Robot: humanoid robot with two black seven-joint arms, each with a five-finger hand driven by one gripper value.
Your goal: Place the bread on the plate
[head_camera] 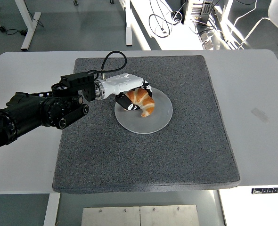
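A golden-brown croissant [144, 102] lies over the far left part of a round translucent plate [151, 120], which sits on the dark grey mat [176, 155]. My left hand [132, 96], white with black fingers, reaches in from the left and is curled around the croissant's left end. The black forearm stretches back to the picture's left edge. The right arm does not appear in the head view.
The grey mat covers the middle of the white table [257, 108]. Beyond the table's far edge are floor cables [165, 21] and desk legs [28, 26].
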